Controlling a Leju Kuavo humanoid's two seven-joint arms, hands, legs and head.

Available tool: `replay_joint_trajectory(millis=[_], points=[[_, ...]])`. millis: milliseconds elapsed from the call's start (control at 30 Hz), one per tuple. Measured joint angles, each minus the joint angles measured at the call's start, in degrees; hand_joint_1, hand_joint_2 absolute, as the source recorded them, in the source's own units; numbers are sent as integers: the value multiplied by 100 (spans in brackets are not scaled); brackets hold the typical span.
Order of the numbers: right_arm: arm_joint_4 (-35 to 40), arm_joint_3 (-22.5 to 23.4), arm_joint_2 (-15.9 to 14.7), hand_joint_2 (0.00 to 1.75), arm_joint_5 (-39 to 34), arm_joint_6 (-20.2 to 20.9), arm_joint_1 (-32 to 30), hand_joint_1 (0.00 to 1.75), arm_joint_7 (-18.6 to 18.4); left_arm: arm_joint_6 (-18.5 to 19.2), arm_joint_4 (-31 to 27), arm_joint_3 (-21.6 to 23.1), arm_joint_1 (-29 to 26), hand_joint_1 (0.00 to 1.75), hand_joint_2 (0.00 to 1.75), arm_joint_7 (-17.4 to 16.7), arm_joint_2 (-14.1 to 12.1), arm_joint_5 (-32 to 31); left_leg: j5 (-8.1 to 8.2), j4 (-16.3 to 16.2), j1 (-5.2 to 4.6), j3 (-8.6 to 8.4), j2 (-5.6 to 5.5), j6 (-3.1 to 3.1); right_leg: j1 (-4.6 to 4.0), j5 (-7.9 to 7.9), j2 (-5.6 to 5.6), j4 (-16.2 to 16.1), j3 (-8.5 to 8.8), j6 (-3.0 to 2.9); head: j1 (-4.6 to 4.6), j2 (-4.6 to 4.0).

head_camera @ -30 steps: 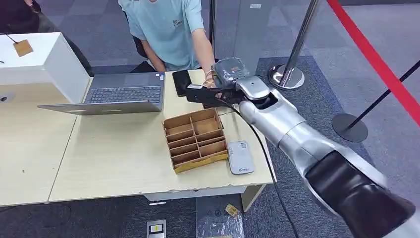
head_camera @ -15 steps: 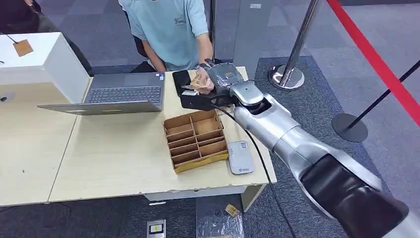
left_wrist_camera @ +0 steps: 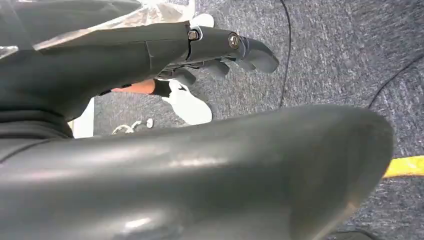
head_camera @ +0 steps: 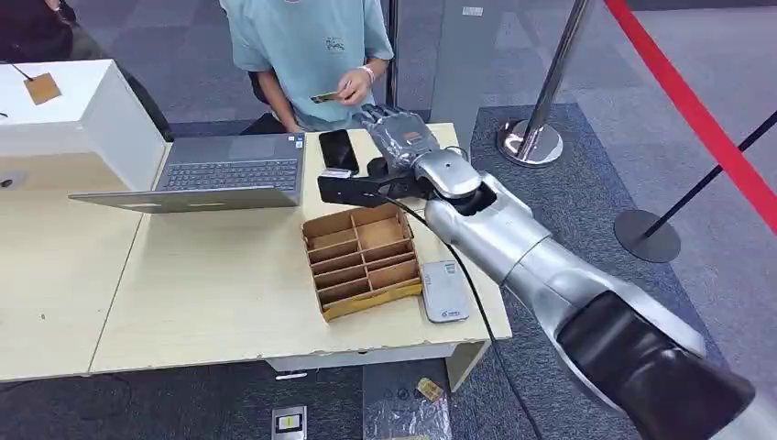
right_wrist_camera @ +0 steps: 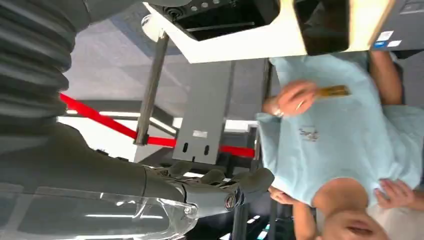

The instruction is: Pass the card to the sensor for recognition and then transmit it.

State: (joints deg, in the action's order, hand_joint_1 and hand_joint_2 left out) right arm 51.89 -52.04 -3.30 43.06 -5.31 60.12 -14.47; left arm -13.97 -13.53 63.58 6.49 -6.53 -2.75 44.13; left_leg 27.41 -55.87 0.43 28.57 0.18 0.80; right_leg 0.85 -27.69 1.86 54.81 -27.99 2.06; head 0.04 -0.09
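A person in a light blue shirt holds the small golden card [head_camera: 323, 96] in one hand at chest height, behind the far edge of the table [head_camera: 211, 293]. The card [right_wrist_camera: 332, 91] also shows in the right wrist view, between that person's fingers. My right hand [head_camera: 394, 128] reaches over the table's far edge just below and to the right of the card, fingers spread and holding nothing [right_wrist_camera: 200, 192]. The white card sensor [head_camera: 444, 291] lies near the table's front right edge. My left hand [left_wrist_camera: 200, 45] hangs over the carpet with its fingers extended and nothing in them.
A brown cardboard divider box [head_camera: 362, 257] stands next to the sensor, to the left of my right forearm. A black phone [head_camera: 338, 149] and an open laptop [head_camera: 229, 174] lie at the far side. A stanchion post [head_camera: 536, 137] and a red barrier belt [head_camera: 687, 101] stand to the right.
The person took the card out of my right hand and lifted it up to the chest. My right hand has shifted a little left and now holds nothing.
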Motion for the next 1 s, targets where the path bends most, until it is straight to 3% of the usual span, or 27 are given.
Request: replay_joint_trajectory(millis=[300, 567, 1000], points=[[741, 46, -129, 175, -306, 142, -245, 0, -234, -11, 0, 0, -3, 0, 0, 61, -2, 17, 0, 0, 0, 0, 1, 0, 0, 0, -1, -1, -1, 0, 0, 0], [1123, 74, -317, 175, -422, 253, -430, 0, -297, 136, 0, -2, -5, 0, 0, 575, -4, 28, 0, 0, 0, 0, 1, 0, 0, 0, -2, -1, -2, 0, 0, 0], [1449, 77, -610, 175, -398, 406, -697, 0, -476, 149, 2, 0, -6, 0, 0, 771, -2, 61, 0, 0, 0, 1, 2, 0, 0, 0, -3, -1, -2, 0, 0, 0]])
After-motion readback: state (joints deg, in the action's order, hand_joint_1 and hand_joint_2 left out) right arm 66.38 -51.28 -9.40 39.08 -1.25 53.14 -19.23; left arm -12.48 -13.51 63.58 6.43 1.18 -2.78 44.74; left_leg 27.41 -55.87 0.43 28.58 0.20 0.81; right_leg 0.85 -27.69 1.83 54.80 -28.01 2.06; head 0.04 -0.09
